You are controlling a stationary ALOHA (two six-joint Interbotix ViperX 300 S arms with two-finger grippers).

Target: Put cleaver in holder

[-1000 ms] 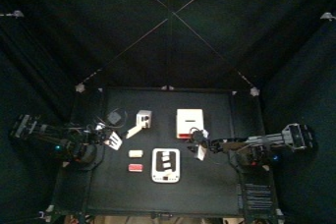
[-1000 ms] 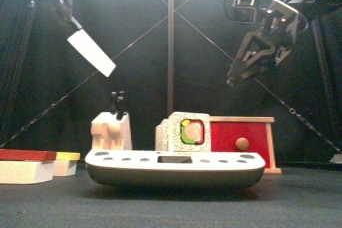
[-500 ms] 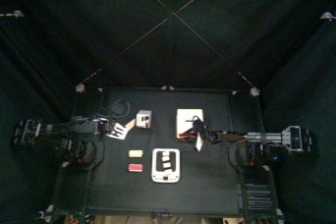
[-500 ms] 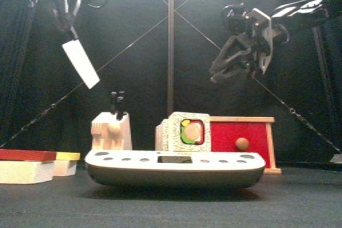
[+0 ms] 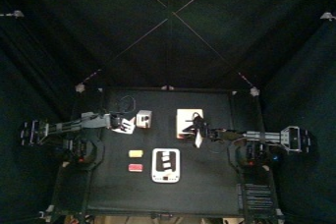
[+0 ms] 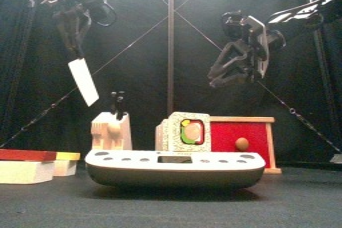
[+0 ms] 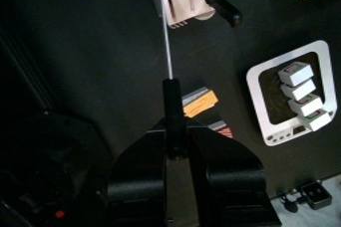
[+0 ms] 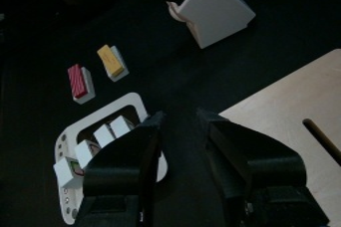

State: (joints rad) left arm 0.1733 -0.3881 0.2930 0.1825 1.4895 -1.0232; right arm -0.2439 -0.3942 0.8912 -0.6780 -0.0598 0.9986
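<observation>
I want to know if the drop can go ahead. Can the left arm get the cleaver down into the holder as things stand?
Probably yes. The left gripper holds the cleaver blade-down in the air, just beside and above the holder; nothing sits between them, and the right gripper hangs off to the other side.

Whitish-grey cleaver (image 6: pixel 84 80) on dark handle, cream holder (image 6: pixel 110 131), red panel (image 6: pixel 242 140), seemingly red and yellow pieces (image 8: pixel 96 71), black table (image 5: pixel 217 169).
</observation>
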